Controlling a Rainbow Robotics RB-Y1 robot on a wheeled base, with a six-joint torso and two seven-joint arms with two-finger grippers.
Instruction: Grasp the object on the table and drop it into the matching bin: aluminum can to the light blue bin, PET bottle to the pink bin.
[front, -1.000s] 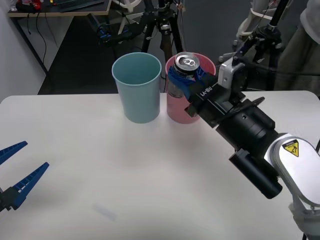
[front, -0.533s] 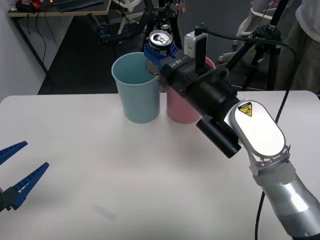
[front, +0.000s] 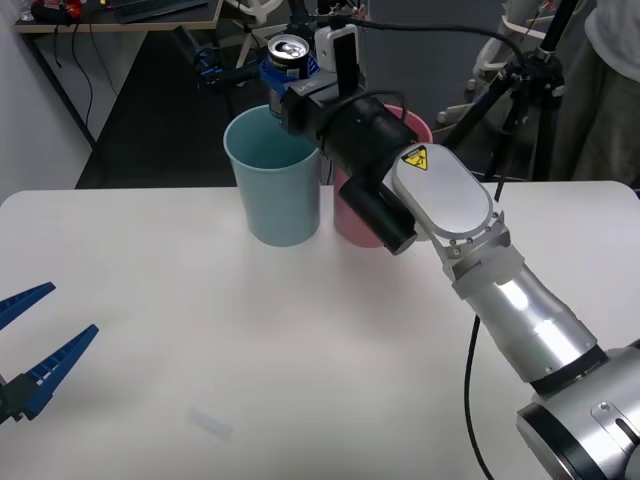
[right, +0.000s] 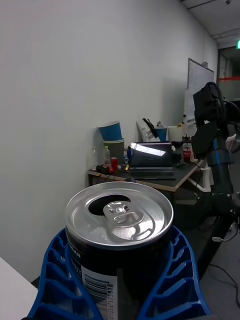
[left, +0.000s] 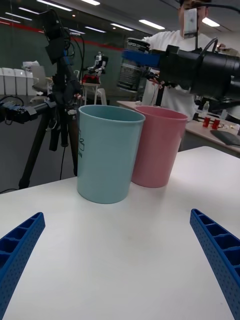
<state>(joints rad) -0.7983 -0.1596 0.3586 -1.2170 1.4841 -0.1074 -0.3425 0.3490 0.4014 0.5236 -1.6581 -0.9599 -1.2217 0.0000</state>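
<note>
My right gripper (front: 283, 75) is shut on the aluminum can (front: 288, 52) and holds it upright in the air above the far rim of the light blue bin (front: 274, 175). The can (right: 120, 235) fills the right wrist view, shiny pull-tab top up, clasped between blue ribbed fingers (right: 177, 280). In the left wrist view the can (left: 132, 71) hangs above the light blue bin (left: 106, 152), with the pink bin (left: 155, 145) touching it on the side. The pink bin (front: 360, 215) is partly hidden behind my right arm. My left gripper (front: 30, 345) is held open well above the table's left edge.
The white table (front: 300, 350) stretches wide in front of the two bins. Tripods and camera stands (front: 520, 90) rise behind the table's far edge. A person in a white shirt (left: 172, 47) stands behind the bins.
My right arm has swung left with the can, from over the pink bin to above the light blue bin. The left gripper has not moved.
</note>
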